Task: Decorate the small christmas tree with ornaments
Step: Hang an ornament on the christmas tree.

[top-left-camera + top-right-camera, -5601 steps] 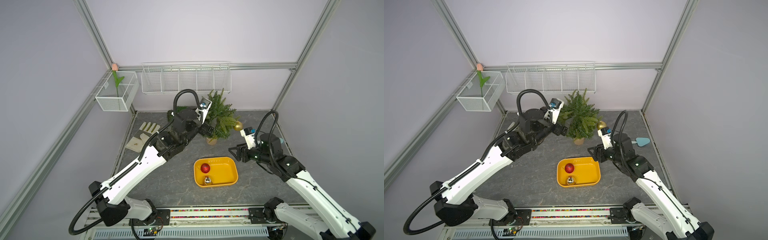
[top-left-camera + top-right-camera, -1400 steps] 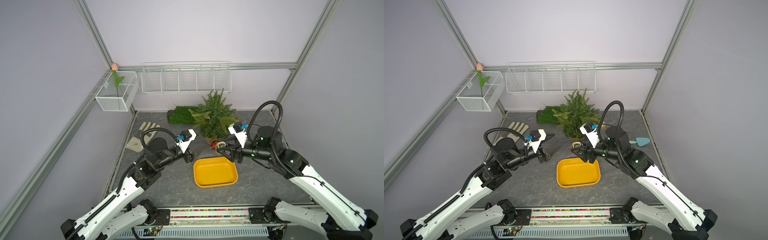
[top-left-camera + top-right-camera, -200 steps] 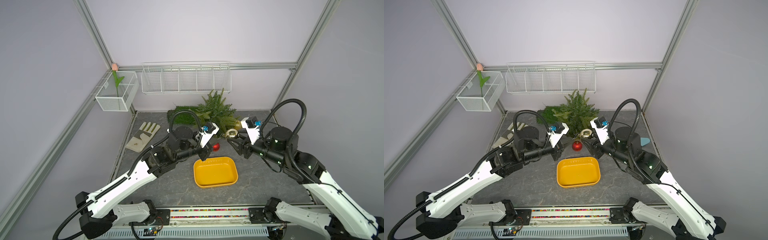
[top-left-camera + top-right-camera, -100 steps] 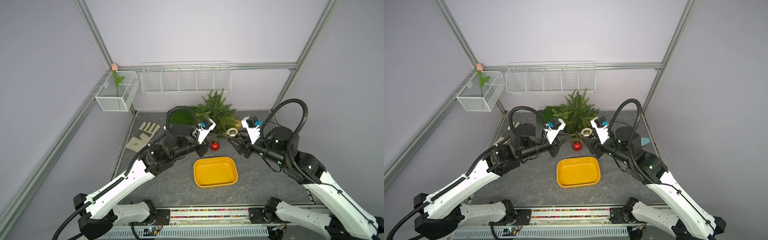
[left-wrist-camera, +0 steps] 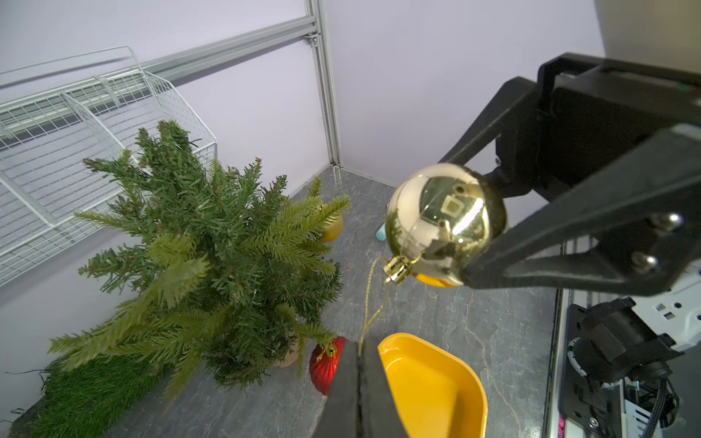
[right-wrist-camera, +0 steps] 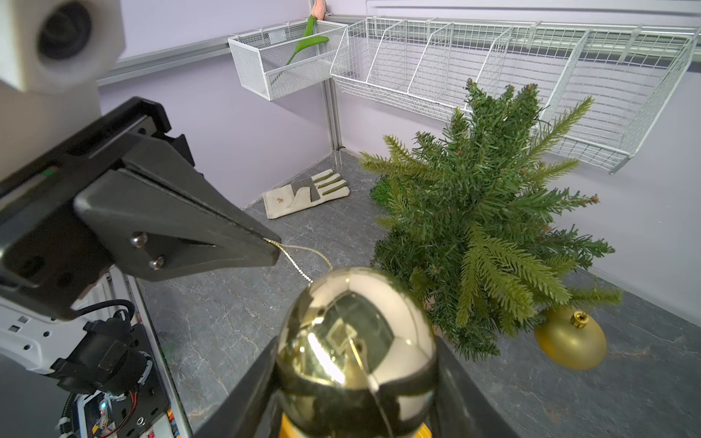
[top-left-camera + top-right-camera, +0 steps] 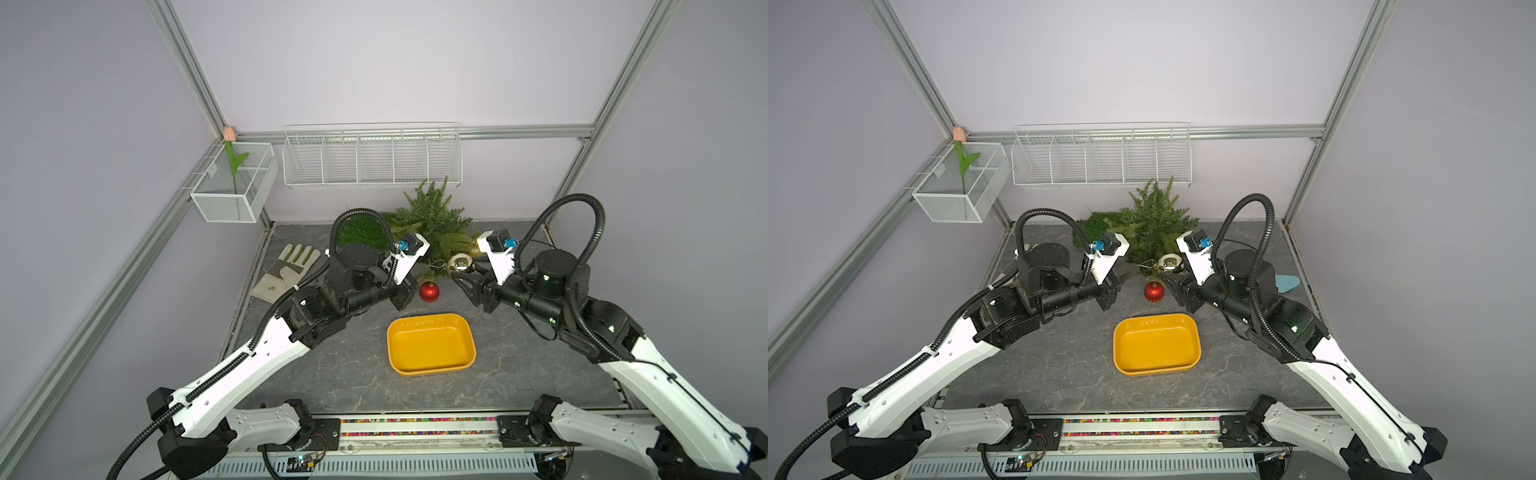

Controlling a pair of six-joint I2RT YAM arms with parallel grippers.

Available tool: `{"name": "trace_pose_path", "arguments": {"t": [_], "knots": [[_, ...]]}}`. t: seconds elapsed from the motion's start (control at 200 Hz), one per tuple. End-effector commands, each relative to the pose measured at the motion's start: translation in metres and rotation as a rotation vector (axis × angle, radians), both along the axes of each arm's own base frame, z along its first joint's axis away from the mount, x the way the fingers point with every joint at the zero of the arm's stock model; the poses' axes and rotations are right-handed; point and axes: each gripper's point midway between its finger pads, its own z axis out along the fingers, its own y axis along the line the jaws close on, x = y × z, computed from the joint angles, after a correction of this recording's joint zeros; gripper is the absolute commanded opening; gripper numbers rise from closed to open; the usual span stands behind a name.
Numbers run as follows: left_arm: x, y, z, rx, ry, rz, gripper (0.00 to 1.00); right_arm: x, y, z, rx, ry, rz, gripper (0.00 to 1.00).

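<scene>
The small christmas tree (image 7: 432, 220) (image 7: 1152, 220) (image 5: 212, 246) (image 6: 481, 235) stands at the back of the table. My right gripper (image 7: 460, 270) (image 6: 356, 345) is shut on the mirror-like gold ornament (image 7: 460, 262) (image 7: 1170, 262) (image 5: 440, 223), held in the air in front of the tree. My left gripper (image 7: 1133, 269) (image 5: 359, 352) is shut on that ornament's gold string (image 5: 370, 303). The ribbed red ornament (image 7: 429, 291) (image 5: 326, 364) sits under a low branch by the tree's base. Another gold ornament (image 7: 475, 249) (image 6: 572, 343) hangs low at the tree's right side.
A yellow tray (image 7: 430, 320) lies in front of both grippers, with nothing in it. A work glove (image 7: 286, 270) lies at the left and a grass mat (image 7: 359, 232) beside the tree. A wire shelf (image 7: 370, 162) and a mesh basket (image 7: 232, 195) hang on the walls.
My left wrist has drawn a little to the left, away from the mirror-like ornament. The right arm has raised the ornament it holds.
</scene>
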Motion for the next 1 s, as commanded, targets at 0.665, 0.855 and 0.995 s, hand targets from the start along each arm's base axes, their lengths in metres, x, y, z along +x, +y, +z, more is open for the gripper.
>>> {"name": "trace_pose_path", "arguments": {"t": [0.665, 0.855, 0.995], "knots": [[0.075, -0.019, 0.028, 0.051, -0.046, 0.015, 0.00, 0.079, -0.005, 0.044, 0.083, -0.054, -0.074, 0.44], [0.099, -0.021, 0.031, 0.039, -0.038, 0.022, 0.00, 0.101, -0.009, 0.042, 0.088, -0.037, -0.092, 0.44], [0.114, -0.024, 0.032, 0.039, -0.031, 0.026, 0.00, 0.115, -0.007, 0.044, 0.104, -0.031, -0.084, 0.44]]}}
